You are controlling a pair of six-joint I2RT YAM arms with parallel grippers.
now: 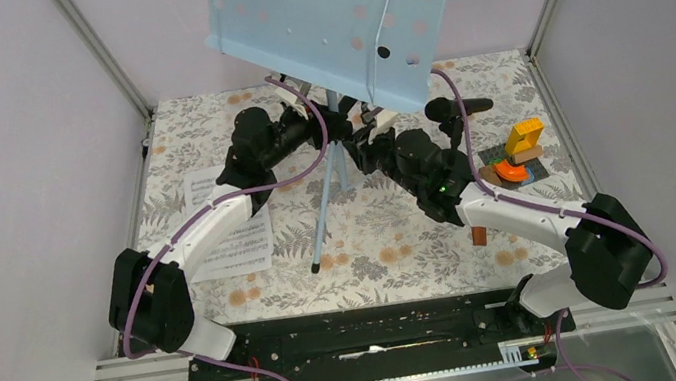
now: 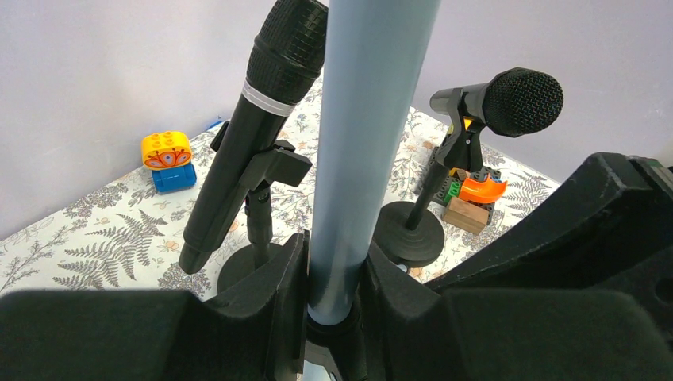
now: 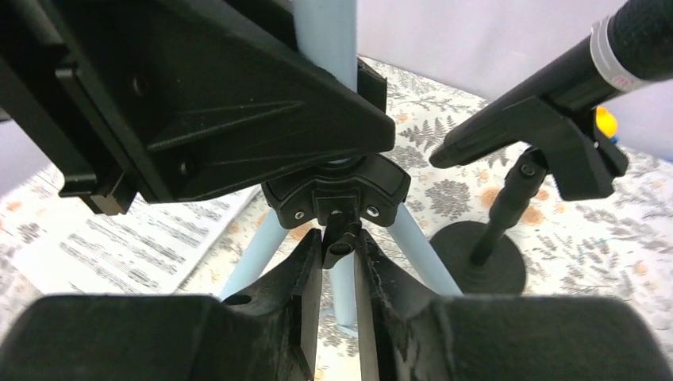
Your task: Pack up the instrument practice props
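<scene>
Left end effector (image 2: 337, 274) has both black fingers clamped on the thin blue-grey metal pole (image 2: 361, 119) of the music stand, gripping low, just above the black plastic tripod hub (image 3: 337, 186). Right end effector (image 3: 339, 262) meets the stand from the opposite side, its fingers pinched together on the small black locking knob (image 3: 340, 238) under that hub. The stand is upright in the middle of the floral-patterned table (image 1: 392, 243), with pale blue tripod legs (image 1: 324, 203) spread out below and the light-blue perforated music desk (image 1: 329, 20) tilted at the top. White sheet-music pages (image 1: 241, 245) lie flat to the left of the stand, partly under the left arm. Just behind the pole, one black microphone (image 2: 254, 127) leans steeply in its round-based black holder. The second black microphone (image 2: 516, 99) sits nearly level on a holder with a round black base (image 2: 409, 234). Next to it is a stack of colourful toy blocks (image 1: 516, 159), and a yellow-and-blue toy block (image 2: 167, 159) rests near the wall.
</scene>
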